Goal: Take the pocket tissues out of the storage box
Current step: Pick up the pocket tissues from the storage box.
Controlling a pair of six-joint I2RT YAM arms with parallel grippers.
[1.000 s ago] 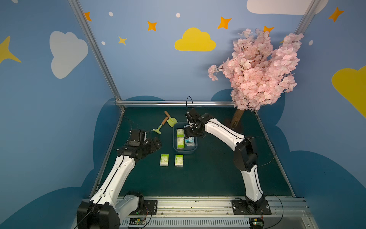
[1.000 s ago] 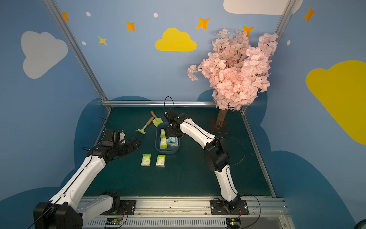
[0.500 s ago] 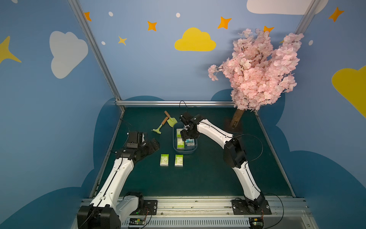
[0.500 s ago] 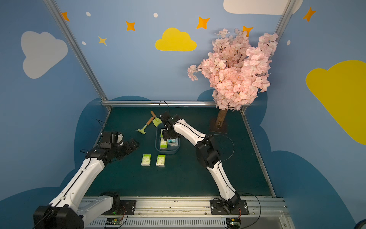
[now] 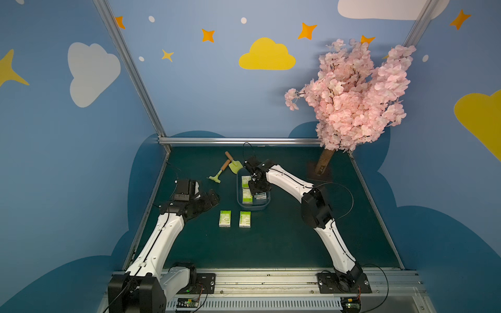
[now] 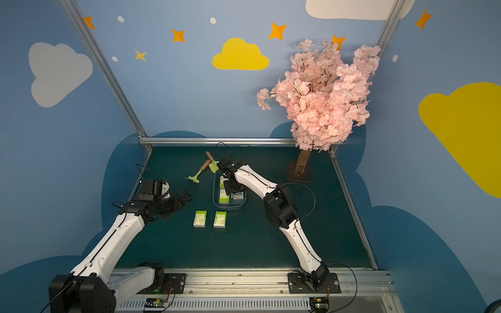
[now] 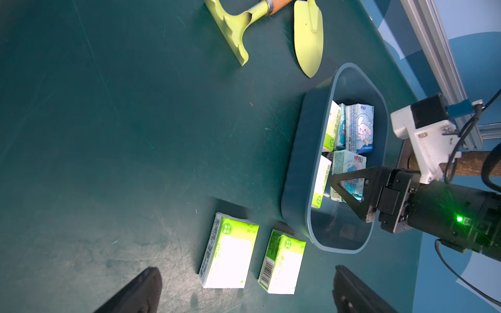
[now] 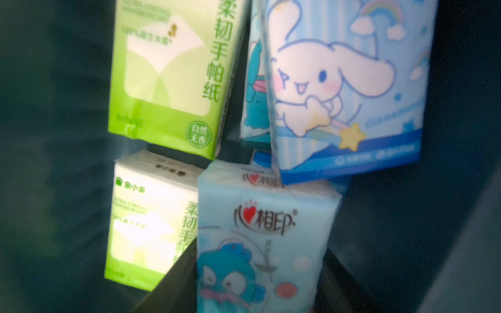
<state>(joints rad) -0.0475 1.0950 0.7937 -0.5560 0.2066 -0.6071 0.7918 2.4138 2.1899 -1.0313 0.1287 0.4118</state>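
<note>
The storage box [image 5: 253, 208] [image 6: 229, 208] [image 7: 295, 162] is a dull blue tub in the middle of the green mat. Inside it lie two green-and-white pocket tissues [image 8: 168, 81] [image 8: 146, 225] and several light blue cartoon packets [image 8: 344, 89]. My right gripper [image 5: 258, 189] [image 6: 234, 188] [image 8: 260, 273] reaches down into the box, its black fingers [image 8: 176, 273] pressed against both sides of a light blue packet [image 8: 265, 230] [image 7: 349, 165]. Two more green packets [image 5: 225, 218] [image 5: 244, 219] [image 7: 230, 257] [image 7: 282, 263] lie flat on the mat in front of the box. My left gripper [image 5: 206, 193] [image 6: 179, 196] [image 7: 246, 292] hovers open and empty to their left.
A yellow-green toy shovel [image 5: 234, 164] and rake [image 5: 217, 176] lie just behind and left of the box. The pink tree [image 5: 352, 94] stands on its brown base plate [image 5: 320, 173] at the back right. Aluminium rails edge the mat.
My right gripper has moved left and down into the box, and its jaws have narrowed onto the light blue packet. The left arm has barely moved.
</note>
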